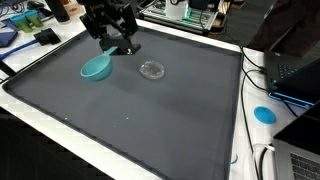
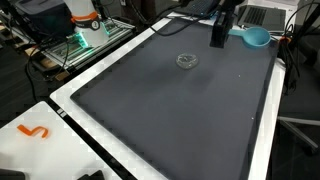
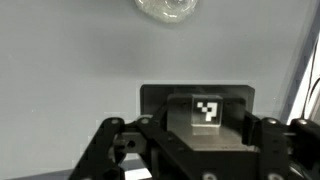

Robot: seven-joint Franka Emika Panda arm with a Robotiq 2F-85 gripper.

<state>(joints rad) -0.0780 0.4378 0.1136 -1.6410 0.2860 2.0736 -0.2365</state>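
Hovering by the mat's (image 1: 150, 120) edge, the gripper (image 1: 119, 47) hangs between teal bowl (image 1: 96, 68) and clear dish (image 1: 152, 70). Jaws closed on the bowl's handle.

Lab: laptop (image 1: 298, 72), cables (image 1: 252, 62), electronics rig (image 2: 85, 30) around bench (image 1: 150, 115)

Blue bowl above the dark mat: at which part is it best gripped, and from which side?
The blue bowl is held by its handle above the mat, opening up, so probably grip its rim from above, one finger inside the wall and one outside. Its round, sloping side looks poor for a side grasp.
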